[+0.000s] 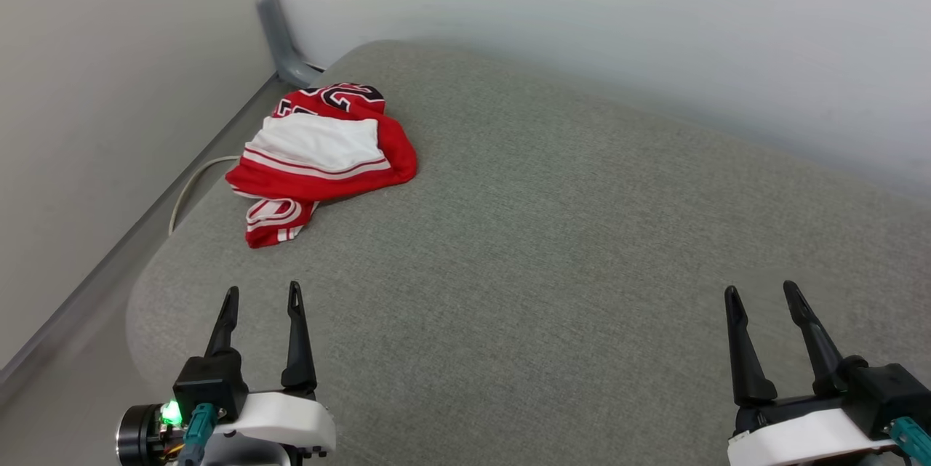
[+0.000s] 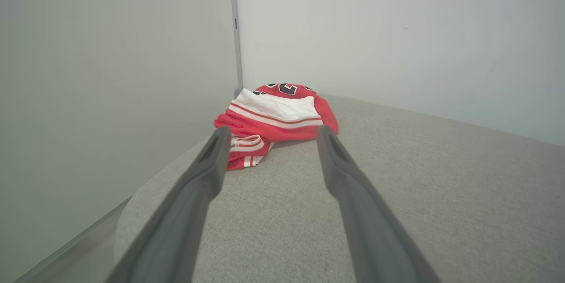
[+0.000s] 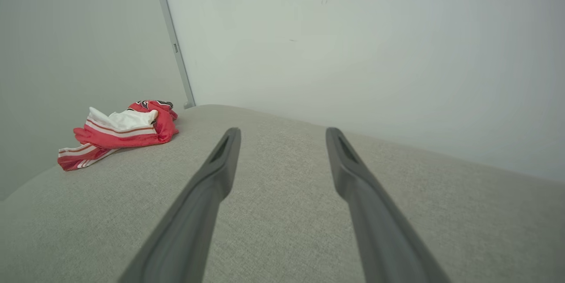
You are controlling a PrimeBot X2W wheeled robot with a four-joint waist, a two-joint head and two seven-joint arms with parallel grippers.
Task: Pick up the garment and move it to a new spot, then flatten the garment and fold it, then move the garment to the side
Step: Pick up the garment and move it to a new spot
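**Evidently at the outset: garment untouched, both end effectors empty**

Position of the garment [image 1: 324, 161]: it lies in a crumpled heap at the far left corner of the grey upholstered cushion [image 1: 582, 248], close to the cushion's rounded edge and to the grey post [image 1: 273, 22] in the corner of the room. A white sleeve panel with striped trim sits on top. Black lettering shows at the heap's far end, and a striped piece of trim trails out at the near end.

Left end effector [image 1: 263, 290]: fingers apart, nothing between them. It hovers over the near left part of the cushion, pointing roughly at the heap and clearly short of it. In the left wrist view the heap sits just past the fingertips, with no contact.

Right end effector [image 1: 759, 290]: fingers apart, empty, over the near right part of the cushion and well apart from the garment.

Progress, as judged from the layout:
- Pick up and relocate: not yet done, no grip on the cloth.
- Flatten: not done, the cloth is bunched.
- Fold: not done.
- Move aside: not done.

The left arm looks the better placed for the first grasp. The broad middle of the cushion is open as a spread-out spot.
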